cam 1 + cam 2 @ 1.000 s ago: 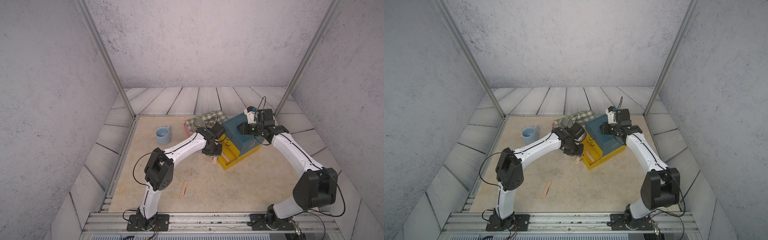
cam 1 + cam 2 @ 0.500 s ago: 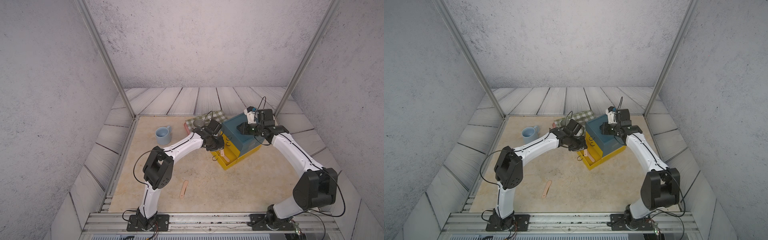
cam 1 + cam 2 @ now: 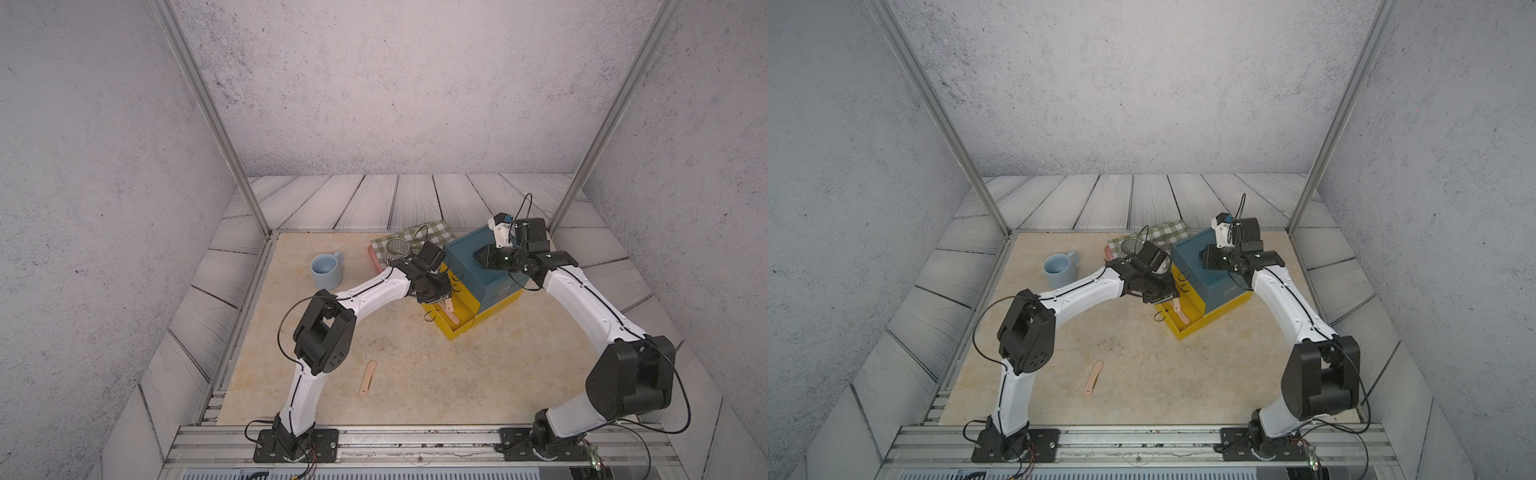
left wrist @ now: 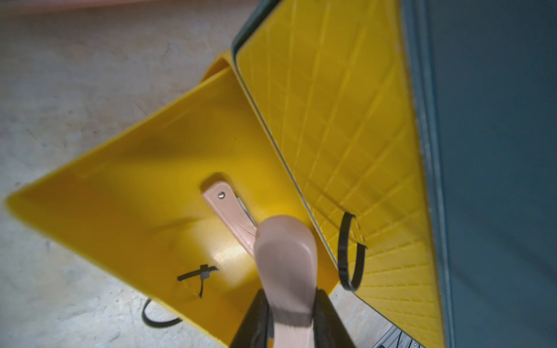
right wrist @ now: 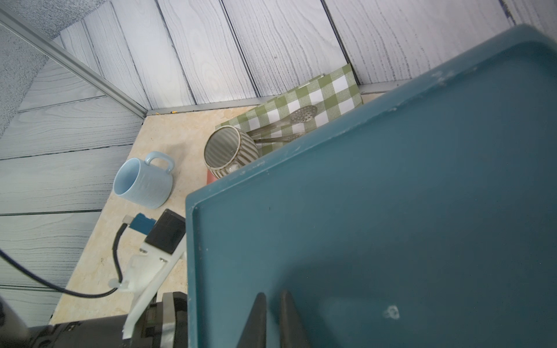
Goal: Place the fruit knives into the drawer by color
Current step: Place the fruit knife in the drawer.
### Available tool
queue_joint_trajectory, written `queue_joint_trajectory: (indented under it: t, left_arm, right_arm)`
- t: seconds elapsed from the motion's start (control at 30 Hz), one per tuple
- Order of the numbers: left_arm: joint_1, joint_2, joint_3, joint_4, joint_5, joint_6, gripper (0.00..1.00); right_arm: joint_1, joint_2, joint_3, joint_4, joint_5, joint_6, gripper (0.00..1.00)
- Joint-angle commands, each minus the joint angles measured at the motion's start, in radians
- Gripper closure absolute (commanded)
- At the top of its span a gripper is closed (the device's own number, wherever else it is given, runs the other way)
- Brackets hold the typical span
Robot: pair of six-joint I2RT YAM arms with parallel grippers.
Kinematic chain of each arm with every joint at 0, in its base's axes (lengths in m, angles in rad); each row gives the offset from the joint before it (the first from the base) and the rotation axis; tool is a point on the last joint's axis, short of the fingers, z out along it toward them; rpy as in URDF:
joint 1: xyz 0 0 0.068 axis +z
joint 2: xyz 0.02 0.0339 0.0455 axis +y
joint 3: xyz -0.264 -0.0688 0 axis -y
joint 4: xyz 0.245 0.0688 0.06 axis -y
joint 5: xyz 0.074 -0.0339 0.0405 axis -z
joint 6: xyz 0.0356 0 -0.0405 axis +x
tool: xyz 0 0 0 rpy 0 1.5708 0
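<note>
Where the drawer (image 4: 135, 180) gapes, left claw (image 4: 289, 304) grips knife (image 4: 286, 256).

Light is soft and even; the nearest peach knife (image 4: 286, 265) looks blurred.

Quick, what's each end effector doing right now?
Left end effector: closed on a peach-pink knife.
Right end effector: closed, holding nothing.

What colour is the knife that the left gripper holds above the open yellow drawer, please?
The held knife is peach-pink, clearest in the left wrist view.
</note>
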Motion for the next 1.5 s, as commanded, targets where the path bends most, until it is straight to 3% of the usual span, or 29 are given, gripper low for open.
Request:
queue_joint_trajectory:
  t: [0.0,0.5,0.8,1.17,1.3,1.47]
  left_arm:
    - [0.004,0.037,-0.001,0.030,0.009,-0.016,0.73]
    - [0.004,0.097,0.008,0.054,0.025,-0.041,0.64]
    - [0.004,0.084,0.014,0.063,0.029,-0.036,0.63]
    - [0.004,-0.109,0.043,-0.040,-0.060,0.101,0.62]
    - [0.004,-0.211,0.023,-0.166,-0.128,0.195,0.61]
    - [0.005,-0.356,-0.107,-0.381,-0.259,0.346,0.55]
  right_arm:
    - [0.001,0.130,-0.143,-0.439,0.108,-0.005,0.86]
    - [0.000,0.136,-0.141,-0.436,0.108,-0.006,0.86]
    - [0.001,0.137,-0.146,-0.435,0.107,-0.006,0.86]
    - [0.001,0.138,-0.141,-0.438,0.112,-0.003,0.86]
    - [0.001,0.135,-0.137,-0.442,0.115,-0.002,0.86]
    - [0.001,0.128,-0.138,-0.446,0.120,-0.006,0.86]
